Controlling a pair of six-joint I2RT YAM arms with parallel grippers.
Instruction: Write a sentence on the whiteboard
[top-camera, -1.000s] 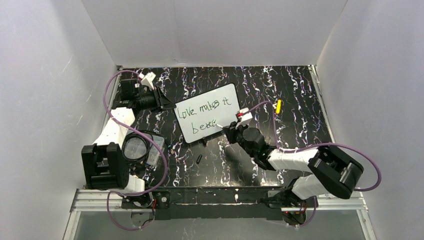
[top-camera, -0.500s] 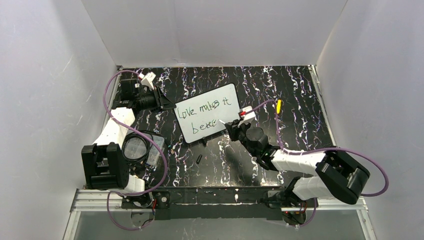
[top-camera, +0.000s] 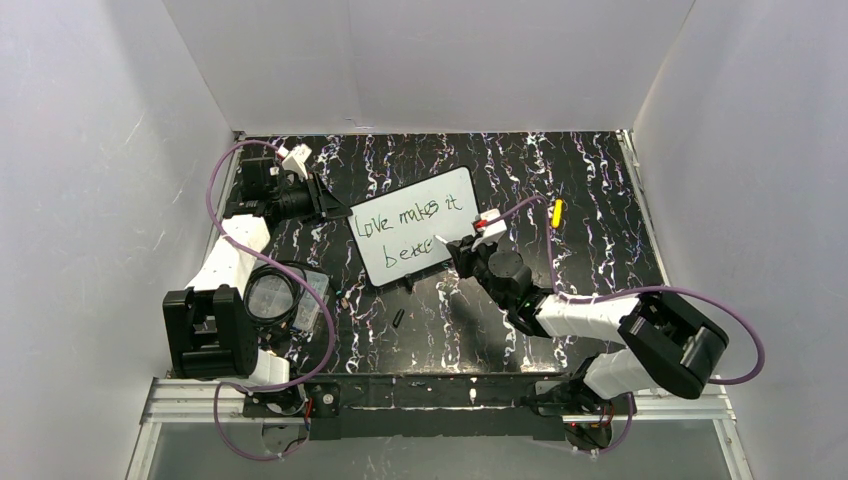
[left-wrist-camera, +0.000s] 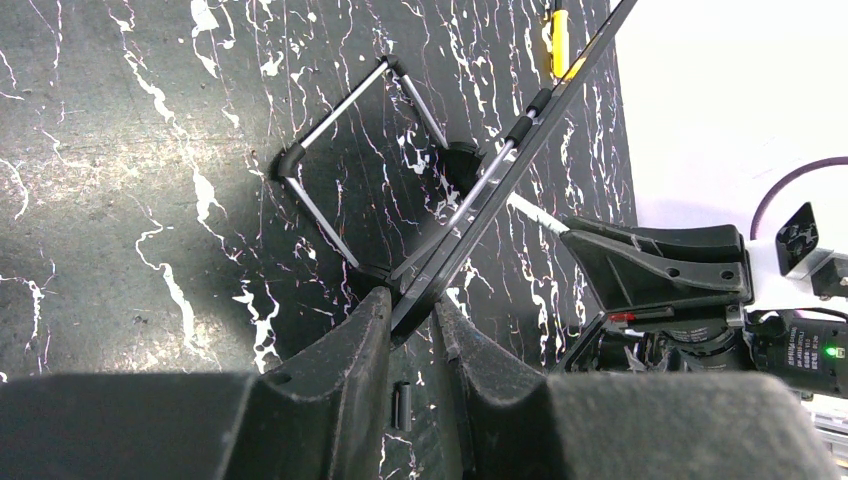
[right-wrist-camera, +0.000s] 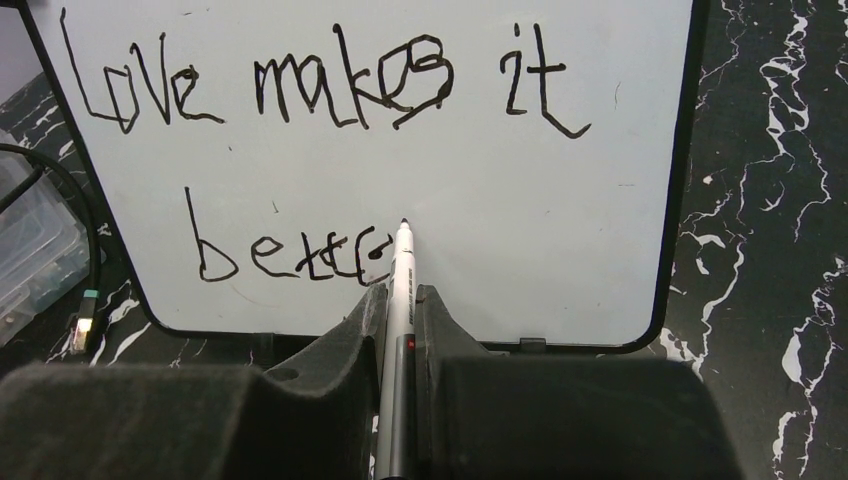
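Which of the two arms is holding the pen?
The right one: the right fingers grip a white pen, tip at the whiteboard. The left fingers only pinch the whiteboard's edge.

We see open tabletop (top-camera: 590, 170) behind and right of the whiteboard (top-camera: 415, 215), bar one yellow item (top-camera: 557, 211). Left gripper (left-wrist-camera: 410, 315) clamps the board's left edge, right gripper (right-wrist-camera: 398, 300) with marker (right-wrist-camera: 403, 260) sits at its front. Small black piece (top-camera: 398, 318) ahead of board; white walls (top-camera: 100, 150) close three sides.
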